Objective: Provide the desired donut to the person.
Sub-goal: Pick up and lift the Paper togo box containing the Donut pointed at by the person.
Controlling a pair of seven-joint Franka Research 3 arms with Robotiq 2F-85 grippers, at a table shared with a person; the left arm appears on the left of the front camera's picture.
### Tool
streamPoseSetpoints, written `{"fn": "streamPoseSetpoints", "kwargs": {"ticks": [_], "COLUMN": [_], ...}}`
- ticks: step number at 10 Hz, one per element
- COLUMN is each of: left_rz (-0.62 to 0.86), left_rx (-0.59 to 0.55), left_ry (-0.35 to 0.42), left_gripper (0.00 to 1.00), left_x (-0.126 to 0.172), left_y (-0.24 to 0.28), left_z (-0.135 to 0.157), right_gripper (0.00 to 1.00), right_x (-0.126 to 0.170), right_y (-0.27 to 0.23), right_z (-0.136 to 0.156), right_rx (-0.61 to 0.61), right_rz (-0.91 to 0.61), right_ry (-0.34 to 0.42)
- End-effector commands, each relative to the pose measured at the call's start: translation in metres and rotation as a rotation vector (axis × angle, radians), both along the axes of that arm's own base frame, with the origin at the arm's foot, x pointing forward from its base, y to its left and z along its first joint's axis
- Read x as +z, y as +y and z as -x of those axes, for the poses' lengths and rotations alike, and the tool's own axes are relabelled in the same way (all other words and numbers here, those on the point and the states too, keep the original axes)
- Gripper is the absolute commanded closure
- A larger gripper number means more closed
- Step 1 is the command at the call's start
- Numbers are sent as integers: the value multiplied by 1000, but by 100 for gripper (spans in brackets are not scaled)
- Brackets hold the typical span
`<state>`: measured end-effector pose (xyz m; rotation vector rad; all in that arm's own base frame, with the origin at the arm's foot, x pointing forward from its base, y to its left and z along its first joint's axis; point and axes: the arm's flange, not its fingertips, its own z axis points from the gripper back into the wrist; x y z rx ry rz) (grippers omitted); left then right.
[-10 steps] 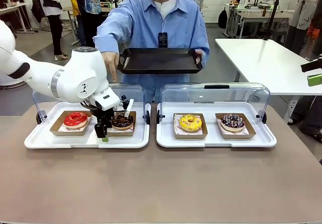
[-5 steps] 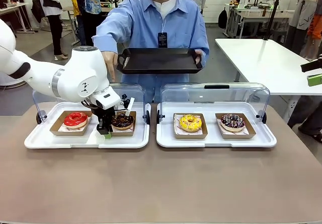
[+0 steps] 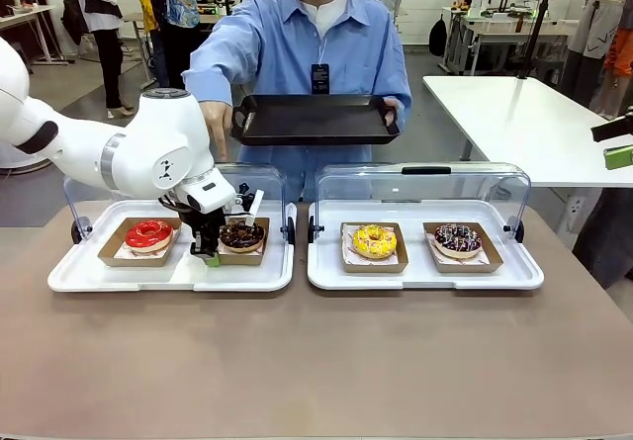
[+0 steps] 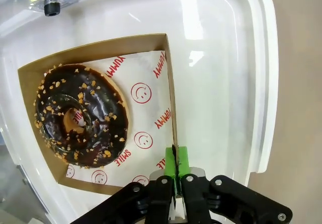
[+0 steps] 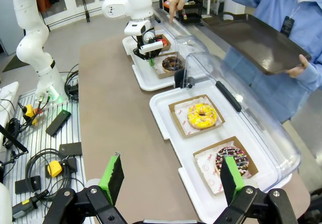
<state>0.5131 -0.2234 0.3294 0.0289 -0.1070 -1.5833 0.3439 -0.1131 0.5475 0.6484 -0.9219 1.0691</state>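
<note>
front view: your left gripper (image 3: pixel 210 252) reaches down into the left-hand white tray (image 3: pixel 168 276), whose clear lid (image 3: pixel 265 177) is swung up behind it, leaving open access from above.

left wrist view: the green pads (image 4: pixel 182 158) are pressed together on the upright wall of the cardboard box (image 4: pixel 169 78) that carries the chocolate donut (image 4: pixel 83 116). you are pinching the box by its rim, not the donut, which likely spares the nut-flecked icing. the donut lies flat on printed paper in its box, beside the red donut (image 3: pixel 148 233).

across the table, the person (image 3: pixel 316 44) points one hand (image 3: pixel 218 124) down toward this box and holds a black serving tray (image 3: pixel 315 120) level in the other, apparently ready to receive it.

right wrist view: your right gripper (image 5: pixel 172 176) hangs with its fingers spread wide and nothing between them, well apart from the yellow donut (image 5: pixel 201 116).

judged next step: lift the box and carry it to the black tray.
</note>
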Motion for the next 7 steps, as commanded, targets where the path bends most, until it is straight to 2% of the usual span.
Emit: {"fn": "streamPoseSetpoints", "kwargs": {"ticks": [1, 3, 6, 7], "left_rz": [24, 29, 23, 11], "left_rx": [-26, -12, 42, 46], "left_ry": [17, 127, 137, 114], "left_gripper": [100, 100, 100, 100], "left_x": [10, 37, 128, 159], "left_y": [4, -7, -28, -32], "left_z": [8, 24, 70, 83], "right_gripper": [0, 0, 0, 0], "right_x": [-1, -1, -1, -1], "right_y": [0, 0, 0, 0], "right_z": [-2, -2, -2, -2], "right_rx": [7, 7, 7, 7], "right_rz": [-10, -10, -10, -10], "right_ry": [-9, -9, -9, -9]}}
